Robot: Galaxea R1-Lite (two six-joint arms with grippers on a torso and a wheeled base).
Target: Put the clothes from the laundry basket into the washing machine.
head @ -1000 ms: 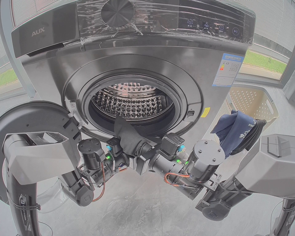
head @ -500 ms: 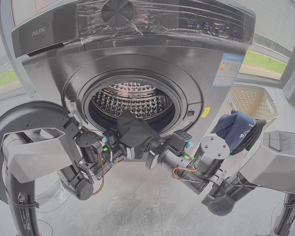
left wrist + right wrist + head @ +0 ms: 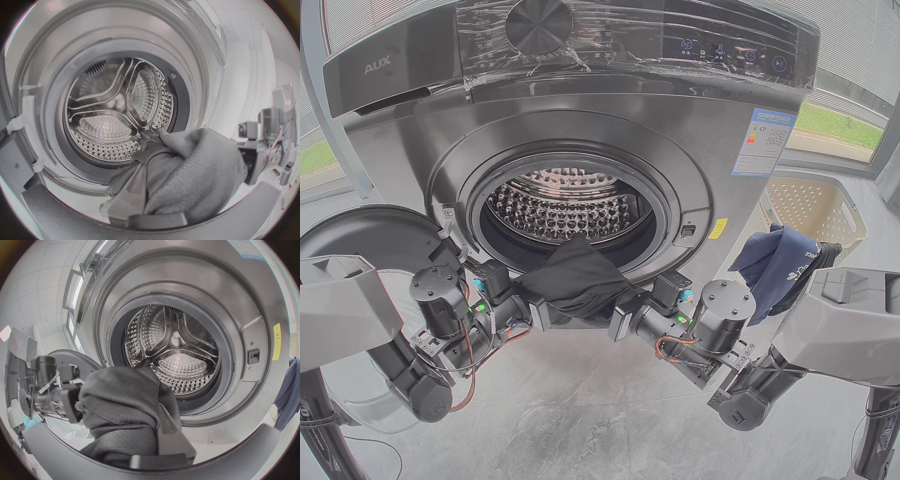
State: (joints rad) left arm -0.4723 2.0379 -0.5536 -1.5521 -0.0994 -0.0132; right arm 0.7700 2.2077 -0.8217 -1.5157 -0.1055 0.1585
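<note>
One black garment point(image 3: 575, 278) hangs stretched between two grippers at six o'clock of the washing machine's point(image 3: 700, 125) round opening. Its top corner rises over the lower lip, into the drum's mouth. The left gripper point(image 3: 545, 307) has the cloth's eight o'clock end and the right gripper point(image 3: 615, 306) its four o'clock end. Both sets of jaws are pressed closed on the fabric, which drapes over the fingers.

A blue-and-white printed label point(image 3: 765, 142) sits at two o'clock of the opening and a small yellow sticker point(image 3: 718, 228) at three o'clock. The open door point(image 3: 369, 231) hangs at nine o'clock. A blue garment point(image 3: 778, 262) lies over the laundry basket's point(image 3: 819, 206) rim, at three o'clock of the machine.
</note>
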